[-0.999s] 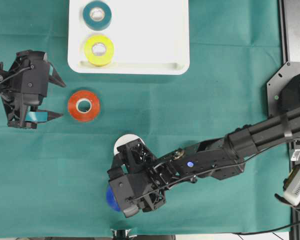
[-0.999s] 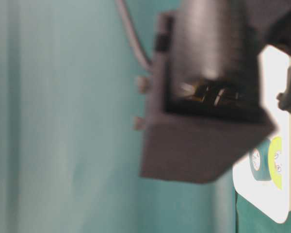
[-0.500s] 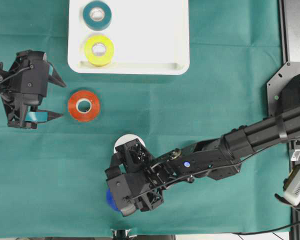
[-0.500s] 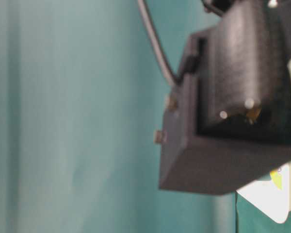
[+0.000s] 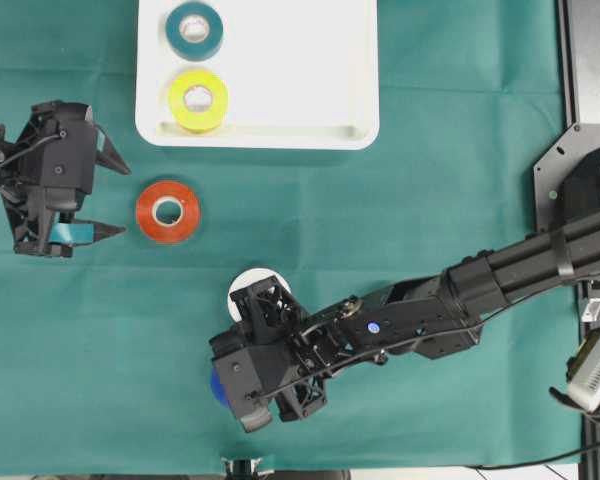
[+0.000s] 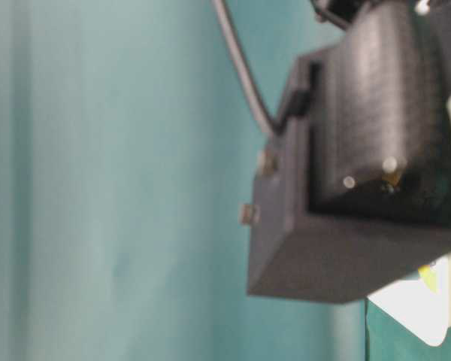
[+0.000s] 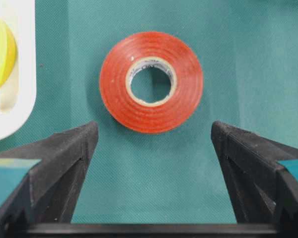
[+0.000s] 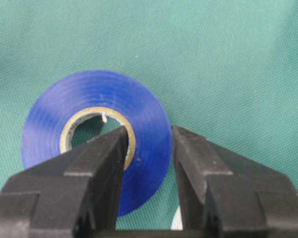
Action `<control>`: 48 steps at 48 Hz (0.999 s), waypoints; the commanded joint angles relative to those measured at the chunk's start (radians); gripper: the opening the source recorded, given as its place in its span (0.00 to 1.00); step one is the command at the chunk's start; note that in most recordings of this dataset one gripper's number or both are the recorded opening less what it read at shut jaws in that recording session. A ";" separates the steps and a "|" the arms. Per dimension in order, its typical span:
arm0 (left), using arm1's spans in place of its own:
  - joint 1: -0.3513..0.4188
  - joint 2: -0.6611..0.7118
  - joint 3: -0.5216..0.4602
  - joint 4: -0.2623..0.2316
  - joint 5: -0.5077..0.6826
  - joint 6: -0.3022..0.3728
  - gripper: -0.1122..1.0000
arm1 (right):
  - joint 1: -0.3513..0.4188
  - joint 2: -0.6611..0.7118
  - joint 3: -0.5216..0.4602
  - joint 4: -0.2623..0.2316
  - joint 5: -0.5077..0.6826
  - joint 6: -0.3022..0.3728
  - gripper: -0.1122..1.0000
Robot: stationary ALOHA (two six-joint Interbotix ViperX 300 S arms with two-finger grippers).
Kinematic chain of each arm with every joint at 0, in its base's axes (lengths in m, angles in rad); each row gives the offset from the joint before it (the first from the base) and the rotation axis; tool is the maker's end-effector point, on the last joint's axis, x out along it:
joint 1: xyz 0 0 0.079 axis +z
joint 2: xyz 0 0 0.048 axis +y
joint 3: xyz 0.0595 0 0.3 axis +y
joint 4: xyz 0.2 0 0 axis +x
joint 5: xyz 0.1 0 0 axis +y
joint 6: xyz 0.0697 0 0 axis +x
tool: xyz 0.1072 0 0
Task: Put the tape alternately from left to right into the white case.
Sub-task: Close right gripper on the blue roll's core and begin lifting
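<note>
The blue tape [image 8: 49,114] lies flat on the green cloth, and my right gripper [image 8: 148,131] is shut on its wall, one finger inside the core and one outside. From overhead only a sliver of this blue tape [image 5: 217,386] shows under the right wrist. The red tape [image 7: 151,82] lies flat just ahead of my open left gripper [image 7: 154,128], apart from both fingers. The white case [image 5: 300,70] holds the teal tape [image 5: 194,30] and the yellow tape [image 5: 199,99] at its left end. A white tape [image 5: 248,285] peeks out behind the right wrist.
A grey metal base plate [image 5: 590,60] stands at the right edge of the table. The right forearm [image 5: 500,285] crosses the lower right of the cloth. In the table-level view the blurred dark wrist housing [image 6: 361,188] blocks most of the scene.
My right gripper has closed from wide open onto the blue tape's wall, shifting slightly over it. The left gripper and the other rolls have not moved.
</note>
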 commanded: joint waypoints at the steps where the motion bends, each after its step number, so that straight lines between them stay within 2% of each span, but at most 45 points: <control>1: -0.002 -0.006 -0.009 -0.003 -0.008 -0.002 1.00 | -0.002 -0.018 -0.020 -0.002 -0.008 0.002 0.11; 14: -0.002 -0.006 -0.006 -0.002 -0.008 -0.002 1.00 | -0.002 -0.032 -0.021 -0.002 -0.003 0.002 0.11; 31: -0.002 -0.008 -0.006 -0.002 -0.008 -0.002 1.00 | -0.002 -0.126 -0.014 -0.003 0.006 0.005 0.11; 48: -0.002 -0.006 -0.006 -0.003 -0.008 -0.002 1.00 | -0.011 -0.163 -0.017 -0.003 0.106 0.005 0.11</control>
